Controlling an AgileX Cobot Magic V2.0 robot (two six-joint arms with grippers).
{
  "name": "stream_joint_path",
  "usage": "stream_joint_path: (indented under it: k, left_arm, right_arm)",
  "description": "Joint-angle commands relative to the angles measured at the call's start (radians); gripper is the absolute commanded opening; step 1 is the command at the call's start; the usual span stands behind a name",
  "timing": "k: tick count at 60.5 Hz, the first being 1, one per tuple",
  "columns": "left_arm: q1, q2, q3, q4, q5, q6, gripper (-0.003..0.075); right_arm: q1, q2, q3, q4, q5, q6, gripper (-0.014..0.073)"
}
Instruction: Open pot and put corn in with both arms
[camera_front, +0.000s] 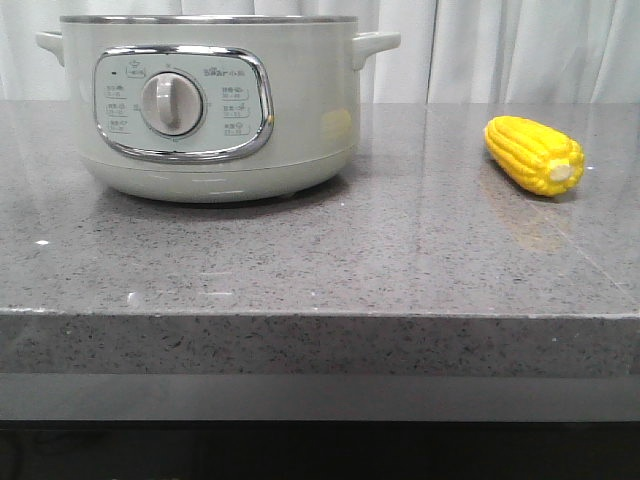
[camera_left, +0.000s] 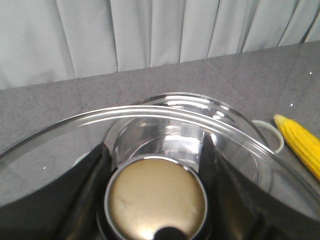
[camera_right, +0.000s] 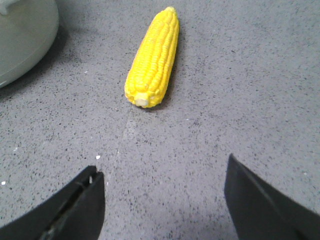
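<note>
Gripping the glass lid's knob (camera_left: 156, 200), left gripper (camera_left: 155, 172); right gripper (camera_right: 160, 200) wide before corn (camera_right: 152, 57).

Grey speckled counter (camera_front: 300, 260), white curtain (camera_front: 500, 50) behind.

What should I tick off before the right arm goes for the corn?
1. Left gripper holding the lid knob: ok, a finger on each side.
2. Glass lid clear of the pot: ok; the front view shows the bare rim.
3. Right gripper open: ok.
4. Corn between its fingers: not ok, it lies ahead of them.
5. Corn apart from the pot: ok, alone on the table.
</note>
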Motion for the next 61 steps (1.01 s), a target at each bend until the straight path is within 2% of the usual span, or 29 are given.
stream_joint_path:
  k: [1,12,23,30,41,61]
  left_arm:
    - [0.014,-0.128,0.051,0.006,-0.125,-0.011,0.0229]
    - [0.025,-0.312,0.199,0.01,-0.123,-0.011,0.0229]
    - [0.025,-0.429,0.256,0.01,-0.123,-0.011,0.0229]
    - [0.025,-0.454,0.257,0.012,-0.123,-0.011,0.0229]
    - [0.025,-0.46,0.257,0.012,-0.123,-0.011,0.0229]
    - [0.025,-0.46,0.257,0.012,-0.123,-0.011,0.0229]
  right_arm:
    - [-0.003,0.079,-0.086,0.013,-0.055,-0.015,0.0528]
    - [0.05,0.262,-0.234,0.01,-0.009,-0.069,0.0584]
    - [0.089,0.473,-0.415,0.0,0.077,-0.06,0.0583]
    - [0.089,0.615,-0.549,-0.014,0.172,-0.009,0.0583]
    - [0.089,0.808,-0.758,-0.137,0.32,0.134,0.0583]
    - [0.089,1.016,-0.974,-0.112,0.413,0.141,0.0583]
